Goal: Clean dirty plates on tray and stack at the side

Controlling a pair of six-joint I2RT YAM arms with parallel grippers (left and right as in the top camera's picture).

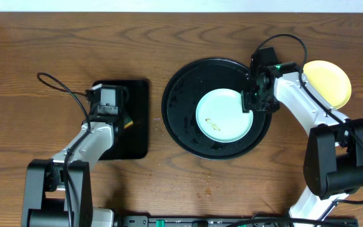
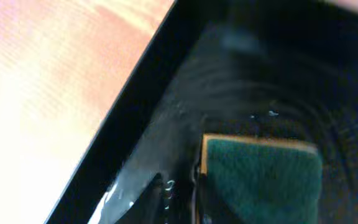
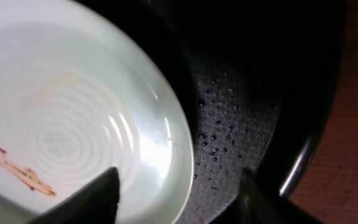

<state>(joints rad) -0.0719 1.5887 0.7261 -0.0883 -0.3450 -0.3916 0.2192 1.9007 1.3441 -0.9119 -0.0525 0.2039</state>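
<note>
R gripper (image 3: 180, 182) spread astride plate (image 1: 224, 115) rim, nothing held. Plate looks slick, brittle: you pinch rim. L gripper (image 1: 109, 98): can't tell.

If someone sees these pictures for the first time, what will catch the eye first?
The pale aqua plate with a brown-orange smear, lying in the round black tray at the centre, with the right end effector open astride its rim. Next, the yellow plate on the tabletop to the right of that tray, and the green sponge in the rectangular black tray on the left.
</note>
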